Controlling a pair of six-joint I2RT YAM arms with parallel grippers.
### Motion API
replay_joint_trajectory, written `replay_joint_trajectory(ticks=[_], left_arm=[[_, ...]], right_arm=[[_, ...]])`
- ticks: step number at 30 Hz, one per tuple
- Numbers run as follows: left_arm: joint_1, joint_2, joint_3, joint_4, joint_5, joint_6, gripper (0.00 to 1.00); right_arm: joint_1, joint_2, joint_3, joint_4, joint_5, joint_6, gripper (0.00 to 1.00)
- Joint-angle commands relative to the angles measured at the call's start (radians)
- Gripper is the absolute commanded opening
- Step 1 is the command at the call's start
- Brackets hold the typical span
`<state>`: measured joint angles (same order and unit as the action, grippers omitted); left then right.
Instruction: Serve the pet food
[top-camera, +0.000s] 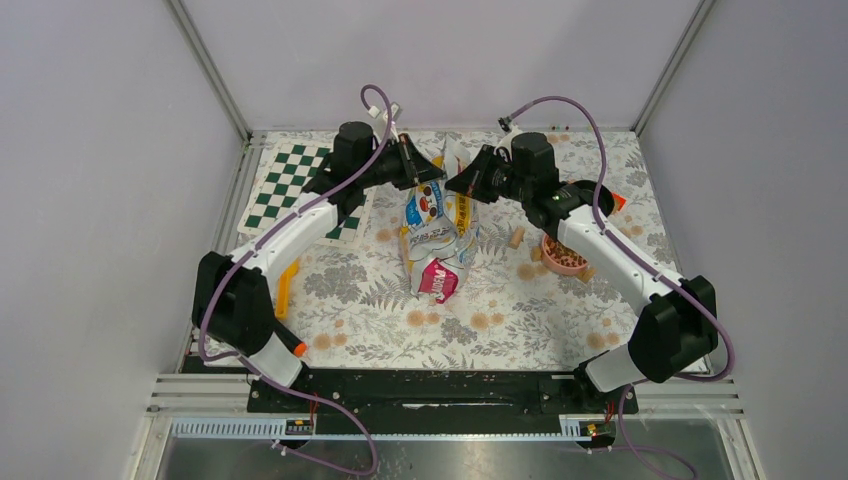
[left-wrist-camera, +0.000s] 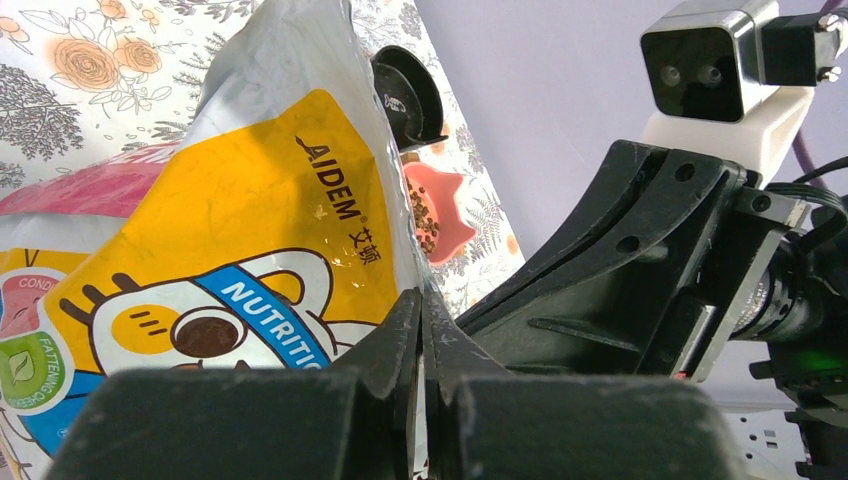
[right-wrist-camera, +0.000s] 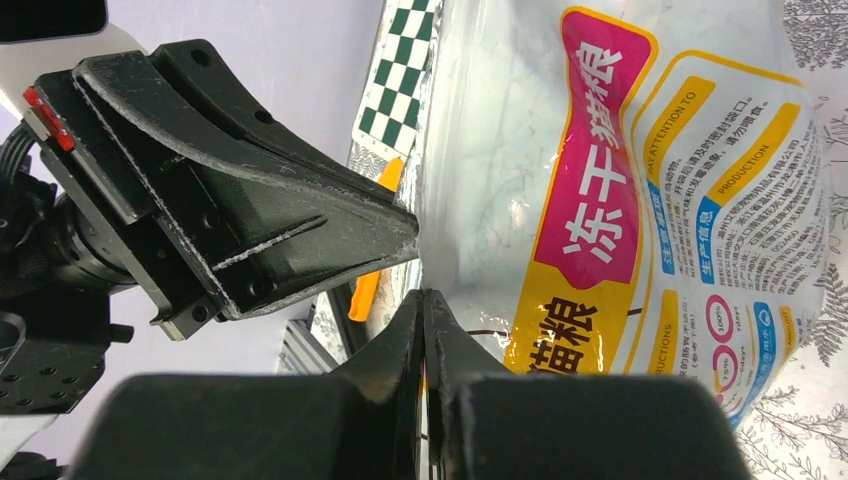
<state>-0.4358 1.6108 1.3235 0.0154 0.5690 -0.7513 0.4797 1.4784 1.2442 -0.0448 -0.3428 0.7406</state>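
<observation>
Bag (top-camera: 437, 225) mid-tabletop (top-camera: 500, 330). Left tool (top-camera: 432, 172) on bag's top edge from left, right tool (top-camera: 458, 184) from right, tips near each other. Bowl (top-camera: 563, 262) right of bag, under right arm; kibble (left-wrist-camera: 425, 215) in bowl. Blocks (top-camera: 517, 238) between bag and bowl. Chessboard mat (top-camera: 285, 180) far left corner.

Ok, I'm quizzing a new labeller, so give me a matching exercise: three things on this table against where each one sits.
Things:
1. pet food bag
2. pink bowl
3. checkered mat

Places:
a. far left corner of the table
b. centre, pinched by the left claw and the right claw
c. right of the bag

Pairs: 1-b; 2-c; 3-a
</observation>
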Motion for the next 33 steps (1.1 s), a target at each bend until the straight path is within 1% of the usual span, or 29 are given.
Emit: replay_joint_trajectory(ticks=[1, 5, 11, 15, 18, 19, 21, 22, 24, 26, 30, 33], left_arm=[[0.003, -0.056, 0.022, -0.047, -0.088, 0.06, 0.0], [0.005, -0.07, 0.025, -0.085, -0.135, 0.088, 0.0], [0.005, -0.072, 0.035, -0.116, -0.168, 0.112, 0.0], [0.006, -0.068, 0.04, -0.113, -0.151, 0.108, 0.0], [0.005, -0.066, 0.045, -0.098, -0.117, 0.088, 0.0], [0.005, -0.066, 0.045, -0.092, -0.106, 0.081, 0.0], [0.005, -0.066, 0.044, -0.078, -0.087, 0.058, 0.0], [0.005, -0.065, 0.041, -0.069, -0.077, 0.045, 0.0], [0.005, -0.063, 0.037, -0.05, -0.056, 0.014, 0.0], [0.005, -0.061, 0.036, -0.032, -0.037, -0.014, 0.0], [0.005, -0.055, 0.037, -0.02, -0.009, -0.055, 0.0], [0.005, -0.057, 0.039, 0.002, 0.001, -0.065, 0.0]], right_arm=[[-0.003, -0.027, 0.052, -0.1, 0.141, -0.075, 0.0], [-0.003, -0.025, 0.075, -0.161, 0.187, -0.107, 0.0], [-0.001, -0.024, 0.094, -0.205, 0.224, -0.138, 0.0], [-0.002, -0.023, 0.106, -0.206, 0.19, -0.157, 0.0], [-0.002, -0.03, 0.097, -0.158, 0.111, -0.158, 0.0], [-0.002, -0.03, 0.097, -0.144, 0.081, -0.156, 0.06], [-0.001, -0.03, 0.097, -0.116, 0.015, -0.148, 0.23], [-0.001, -0.028, 0.097, -0.102, -0.01, -0.145, 0.3], [0.003, -0.027, 0.094, -0.081, -0.055, -0.136, 0.4], [0.003, -0.026, 0.087, -0.056, -0.091, -0.123, 0.47], [0.005, -0.028, 0.071, -0.016, -0.117, -0.101, 0.58], [0.006, -0.014, 0.085, -0.025, -0.116, -0.099, 0.61]])
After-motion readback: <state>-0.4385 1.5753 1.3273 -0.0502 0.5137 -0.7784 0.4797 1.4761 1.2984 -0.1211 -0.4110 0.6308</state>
